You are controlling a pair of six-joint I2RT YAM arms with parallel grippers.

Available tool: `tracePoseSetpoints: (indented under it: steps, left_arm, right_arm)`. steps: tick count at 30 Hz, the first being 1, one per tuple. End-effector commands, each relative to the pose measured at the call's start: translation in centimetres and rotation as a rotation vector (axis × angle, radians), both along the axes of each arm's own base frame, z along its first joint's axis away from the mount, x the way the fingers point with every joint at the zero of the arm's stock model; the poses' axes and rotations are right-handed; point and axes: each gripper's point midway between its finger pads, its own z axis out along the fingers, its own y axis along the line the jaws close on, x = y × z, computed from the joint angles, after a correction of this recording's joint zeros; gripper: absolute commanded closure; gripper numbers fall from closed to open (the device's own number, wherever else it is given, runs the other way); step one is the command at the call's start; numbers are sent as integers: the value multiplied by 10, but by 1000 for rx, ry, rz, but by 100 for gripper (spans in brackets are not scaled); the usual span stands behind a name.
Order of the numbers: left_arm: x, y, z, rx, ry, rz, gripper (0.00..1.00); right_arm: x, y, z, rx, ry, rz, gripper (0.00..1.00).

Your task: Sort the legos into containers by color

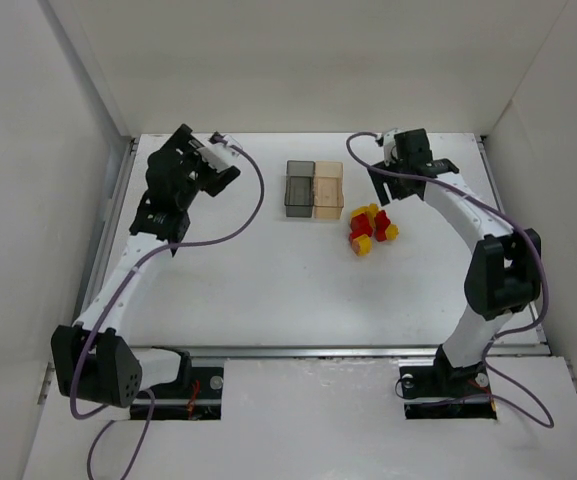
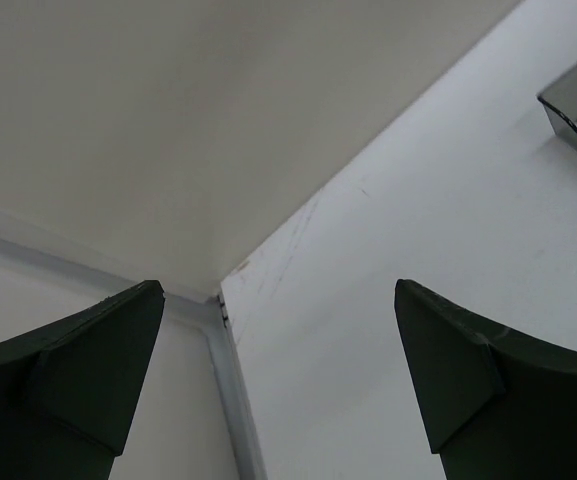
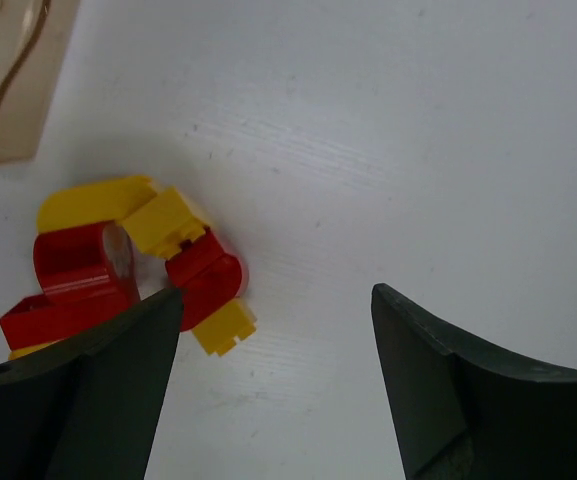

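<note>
Lying loose on the desk (image 1: pixel 268 290), the legos (image 1: pixel 371 228) form one tight red + yellow cluster, right of ctr, toward the far edge. Cluster sits just beside the amber bin (image 1: pixel 329 190), off its near right corner, not in it. Amber bin is joined on its left side to the dark grey bin (image 1: pixel 299 188); the pair stands mid-desk, near the far edge. R gripper (image 3: pixel 276 295) hangs over the desk by the cluster, released: fingers spread wide, nothing btwn them. In the right wrist view one finger (image 3: pixel 88 390) overlaps the cluster's red bricks; contact can't be told. L gripper (image 2: pixel 279 285) is up toward the far left corner of the desk, well apart from bins + legos, also released, fingers wide w/ just desk and wall seen btwn them.
</note>
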Motion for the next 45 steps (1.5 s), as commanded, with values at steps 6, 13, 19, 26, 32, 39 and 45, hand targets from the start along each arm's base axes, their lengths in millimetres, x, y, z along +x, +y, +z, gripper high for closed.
tracePoseSetpoints:
  steps: [6, 13, 19, 26, 32, 39, 45]
  left_arm:
    - [-3, -14, -13, -202, 138, 49, 0]
    - [-11, -19, -25, -190, 159, 23, 0]
    - [-17, -14, -24, -199, 150, 52, 0]
    - [-21, -16, -29, -206, 161, 45, 0]
    - [-25, -15, -27, -229, 158, 47, 0]
    - [-27, -22, -32, -242, 176, 14, 0]
    - [-37, -50, -34, -204, 204, -143, 0]
  right_arm:
    - [-39, 11, -62, 50, 248, 42, 24]
    - [-43, 19, -91, 98, 308, 84, 22]
    - [-36, 16, -99, 109, 308, 35, 22]
    - [-19, 9, -112, 95, 307, -13, 22]
    - [-16, 4, -117, 90, 301, -27, 45]
    - [-18, 6, -104, 117, 273, -34, 85]
    - [-8, -1, -64, 106, 155, -66, 100]
